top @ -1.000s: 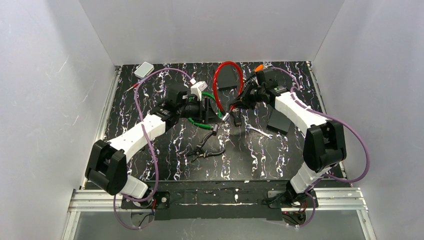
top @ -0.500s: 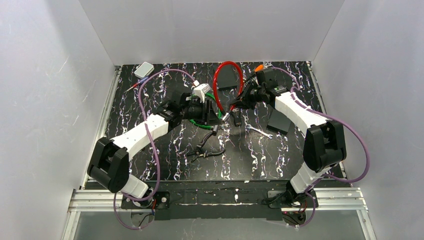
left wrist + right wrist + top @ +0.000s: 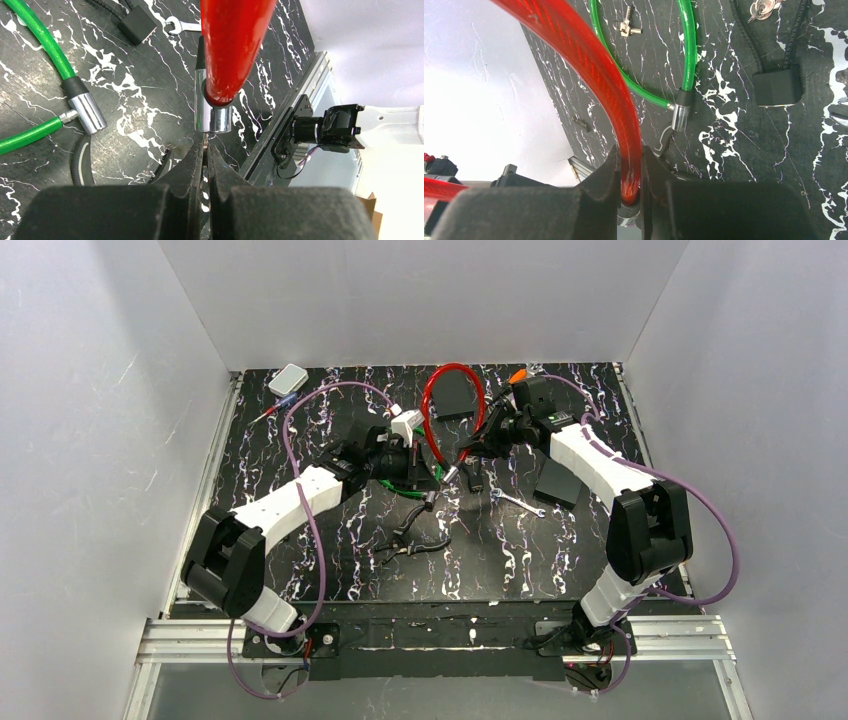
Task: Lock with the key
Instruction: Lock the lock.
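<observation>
Red cable lock (image 3: pixel 232 45) hangs over the middle-back of the desk (image 3: pixel 600 550) with its loop arched up. The right fingers (image 3: pixel 606 175) are clamped tight on the cable near its end. Over the last second the left arm has shifted only a little, keeping the left gripper (image 3: pixel 205 146) at the chrome barrel (image 3: pixel 212 112). Its fingers are pressed almost together on a thin metal blade, most likely the key (image 3: pixel 205 170), with the tip inside the barrel. The key is already in the lock; turning is not yet done. Counted: three cable locks, the red one, a green cable lock (image 3: pixel 686 50) and a black cable lock (image 3: pixel 776 87); a lone key (image 3: pixel 626 27); a key bunch (image 3: pixel 764 7); one wrench (image 3: pixel 520 502)
</observation>
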